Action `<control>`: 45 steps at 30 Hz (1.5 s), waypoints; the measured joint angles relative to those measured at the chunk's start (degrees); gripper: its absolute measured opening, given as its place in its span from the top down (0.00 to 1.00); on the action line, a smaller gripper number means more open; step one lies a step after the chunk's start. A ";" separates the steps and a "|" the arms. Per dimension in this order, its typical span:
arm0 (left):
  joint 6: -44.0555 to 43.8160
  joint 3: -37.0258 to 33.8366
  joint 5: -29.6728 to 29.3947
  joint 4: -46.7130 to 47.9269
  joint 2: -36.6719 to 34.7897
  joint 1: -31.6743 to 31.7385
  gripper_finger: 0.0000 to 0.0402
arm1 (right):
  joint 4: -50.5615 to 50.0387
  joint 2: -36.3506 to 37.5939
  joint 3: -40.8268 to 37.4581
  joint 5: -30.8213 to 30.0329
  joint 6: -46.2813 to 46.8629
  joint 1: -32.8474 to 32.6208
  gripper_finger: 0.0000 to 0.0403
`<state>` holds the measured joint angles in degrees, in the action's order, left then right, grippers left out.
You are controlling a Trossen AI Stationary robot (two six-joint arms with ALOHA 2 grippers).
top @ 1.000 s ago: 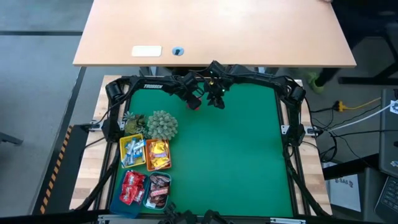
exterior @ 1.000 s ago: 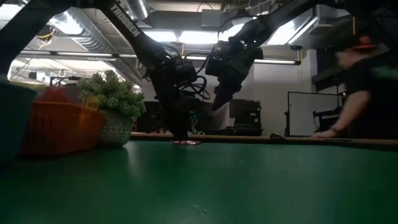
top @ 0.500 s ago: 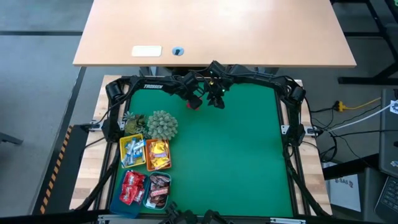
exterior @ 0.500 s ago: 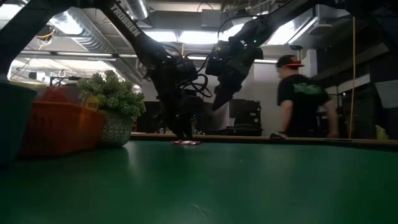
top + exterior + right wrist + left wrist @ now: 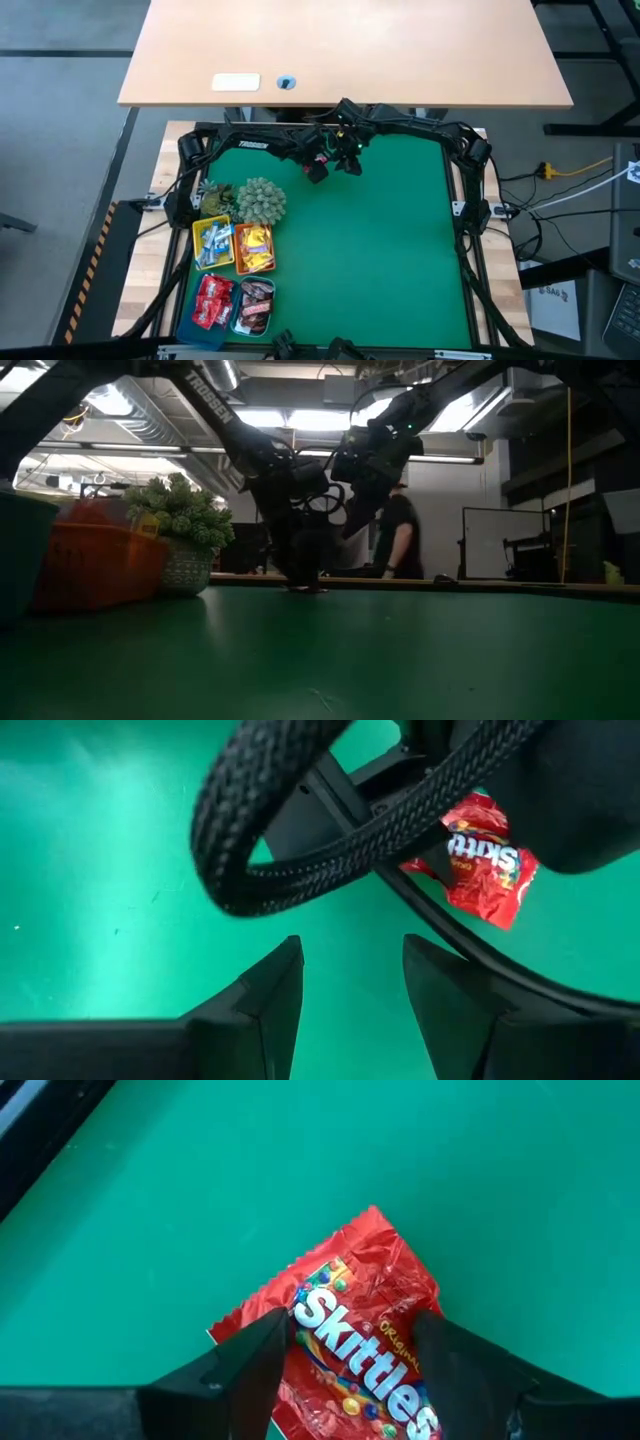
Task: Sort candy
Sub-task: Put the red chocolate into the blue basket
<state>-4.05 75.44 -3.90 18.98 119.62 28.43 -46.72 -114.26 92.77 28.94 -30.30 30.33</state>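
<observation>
Left gripper [image 5: 345, 1350]: fingers wide, straddling the red candy packet [image 5: 360, 1345] on the table [image 5: 150, 1210], set for pickup.
Right gripper [image 5: 350, 980]: fingers parted, empty, hovering beside.

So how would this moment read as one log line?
left gripper: open, straddling red Skittles packet on mat | right gripper: open, empty, hovering beside | trays: already hold candy
</observation>
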 joint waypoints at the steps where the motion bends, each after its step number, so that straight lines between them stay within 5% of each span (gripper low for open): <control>1: 0.14 0.02 -0.15 0.00 0.40 -0.02 0.46 | 0.00 0.00 0.00 -0.02 0.00 0.00 0.57; 8: 0.23 0.00 -1.58 0.60 0.72 -0.43 0.53 | -0.20 0.00 0.00 0.00 0.00 0.00 0.57; 24: 0.12 -0.13 -1.28 -0.14 0.58 -0.48 0.97 | -0.65 0.46 0.02 -1.43 0.00 0.02 0.57; 36: 0.19 0.79 -0.62 1.21 0.65 -0.44 1.00 | -1.52 6.07 0.09 -5.47 -0.03 0.07 0.57; 45: 2.62 0.47 5.61 2.68 -2.87 -1.44 1.00 | -4.49 9.14 0.07 -11.49 -0.07 0.07 0.57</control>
<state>-1.43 75.90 1.71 21.66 116.75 26.98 -51.21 -105.12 92.84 17.46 -30.37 30.39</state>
